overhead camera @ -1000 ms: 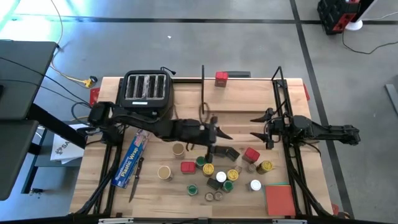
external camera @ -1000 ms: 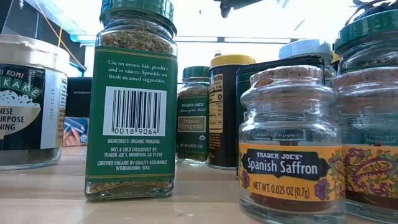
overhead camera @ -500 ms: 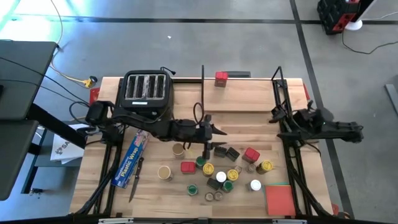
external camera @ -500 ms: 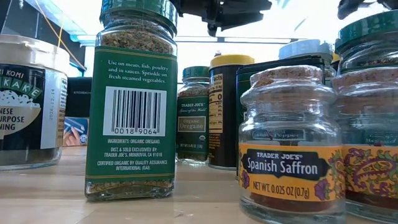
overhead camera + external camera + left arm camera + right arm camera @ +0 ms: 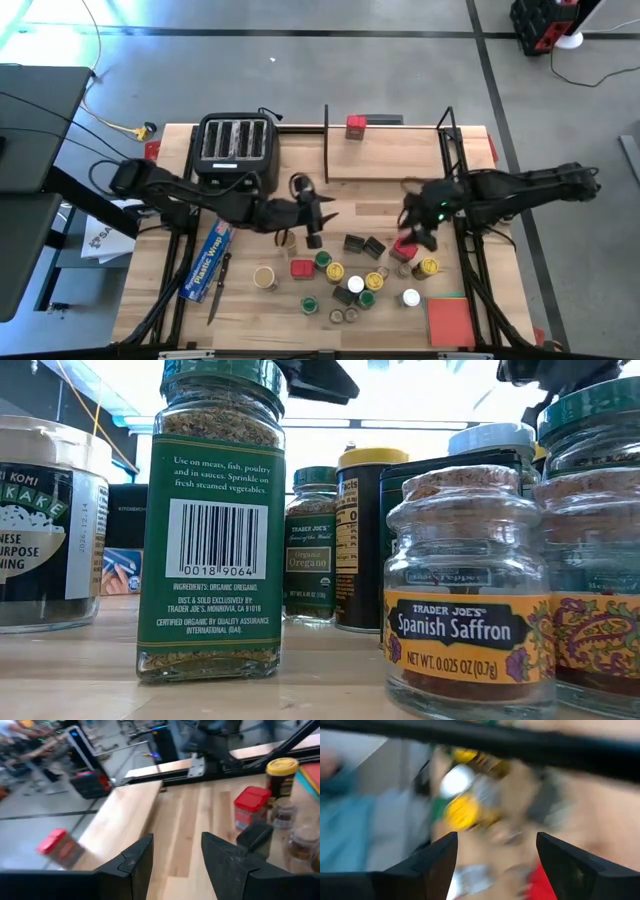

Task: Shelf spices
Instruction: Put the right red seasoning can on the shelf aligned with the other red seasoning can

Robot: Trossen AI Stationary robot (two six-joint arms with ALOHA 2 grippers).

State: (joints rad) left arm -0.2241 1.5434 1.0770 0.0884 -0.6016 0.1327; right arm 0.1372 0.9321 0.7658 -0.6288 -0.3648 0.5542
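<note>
The spices (image 5: 350, 272) stand bunched on the near middle of the table: red tins, black boxes (image 5: 364, 244), and jars with yellow, green, white and tan lids. One red tin (image 5: 355, 125) sits on the shelf (image 5: 385, 165), a light-wood board between black rod frames at the far side. My left gripper (image 5: 322, 216) hovers open and empty left of the black boxes. In its wrist view, the left gripper (image 5: 177, 845) faces a red tin (image 5: 252, 805) and the shelf (image 5: 125, 815). My right gripper (image 5: 412, 222) hangs open and empty above a red tin (image 5: 404, 248); the right gripper (image 5: 495, 845) shows blurred jars between its fingers.
A black toaster (image 5: 235, 145) stands at the far left. A blue plastic-wrap box (image 5: 210, 258) and a dark knife (image 5: 218, 295) lie at the near left. A red pad (image 5: 450, 320) lies at the near right. In the low view, a green oregano jar (image 5: 210, 520) and a saffron jar (image 5: 465, 590) stand close to the near edge.
My left gripper has drawn back toward the table's left edge, away from the black boxes, still open. My right arm has swung; its gripper has rolled, tipped downward and come out over the red tin at the right of the bunch.
</note>
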